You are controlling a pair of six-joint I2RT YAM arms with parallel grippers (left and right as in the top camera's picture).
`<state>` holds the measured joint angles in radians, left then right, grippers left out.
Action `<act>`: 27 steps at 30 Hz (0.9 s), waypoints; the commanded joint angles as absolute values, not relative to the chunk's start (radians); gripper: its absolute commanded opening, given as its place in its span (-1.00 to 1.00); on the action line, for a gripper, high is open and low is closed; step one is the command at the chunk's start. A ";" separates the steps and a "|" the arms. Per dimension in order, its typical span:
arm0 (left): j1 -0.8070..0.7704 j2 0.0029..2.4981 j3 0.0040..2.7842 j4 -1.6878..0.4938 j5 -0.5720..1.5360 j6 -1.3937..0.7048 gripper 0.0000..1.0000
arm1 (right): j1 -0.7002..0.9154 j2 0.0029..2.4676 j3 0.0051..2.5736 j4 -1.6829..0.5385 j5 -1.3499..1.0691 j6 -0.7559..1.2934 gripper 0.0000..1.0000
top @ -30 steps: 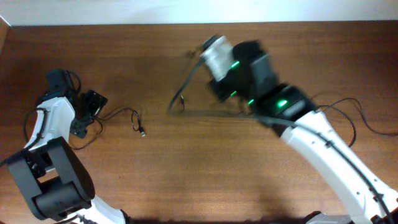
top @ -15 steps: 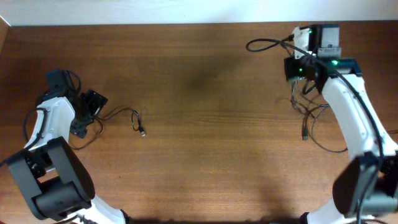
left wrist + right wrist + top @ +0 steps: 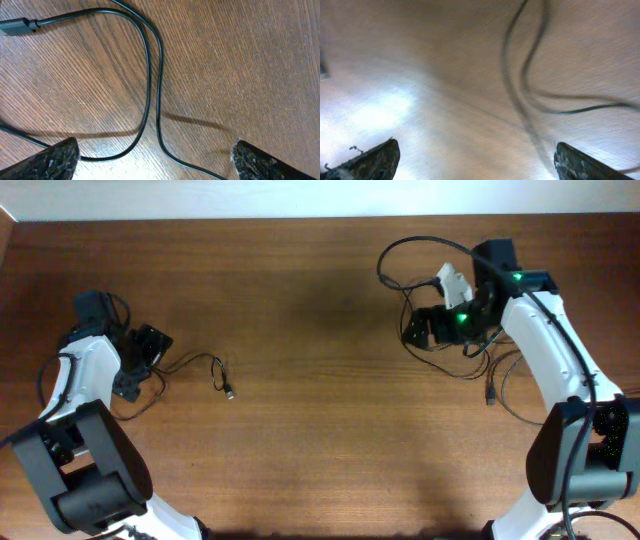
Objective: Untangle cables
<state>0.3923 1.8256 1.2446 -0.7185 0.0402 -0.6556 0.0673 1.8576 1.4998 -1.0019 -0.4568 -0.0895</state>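
Swung leftward since half a second ago, the right gripper [image 3: 414, 332] hovers above the table [image 3: 320, 460], fingers [image 3: 375, 160] spread wide, near a black cable tangle [image 3: 487, 365]; the left gripper [image 3: 150, 346], likewise spread, sits low over another thin black cable [image 3: 150, 75] looped on the wood

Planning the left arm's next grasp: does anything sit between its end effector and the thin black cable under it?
Nothing visible does. In the left wrist view the left end effector is open above the cable, which lies bare on the wooden table between the fingertips, with no other object over it.
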 commanded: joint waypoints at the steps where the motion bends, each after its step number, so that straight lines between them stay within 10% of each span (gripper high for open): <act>1: 0.396 1.831 1.246 -0.719 0.030 -0.655 0.98 | 0.133 1.832 1.493 -1.018 -0.576 -0.088 0.97; 12: 0.397 1.831 1.246 -0.734 0.218 -0.632 0.98 | 0.315 1.841 1.464 -1.031 -0.404 0.304 0.97; 16: 0.365 1.831 1.280 -0.727 0.547 -0.162 0.98 | 0.315 1.841 1.412 -0.982 -0.340 0.361 0.97; 27: 0.094 1.831 1.337 -0.910 0.080 -0.047 0.98 | 0.315 1.841 1.211 -0.870 -0.344 0.361 0.99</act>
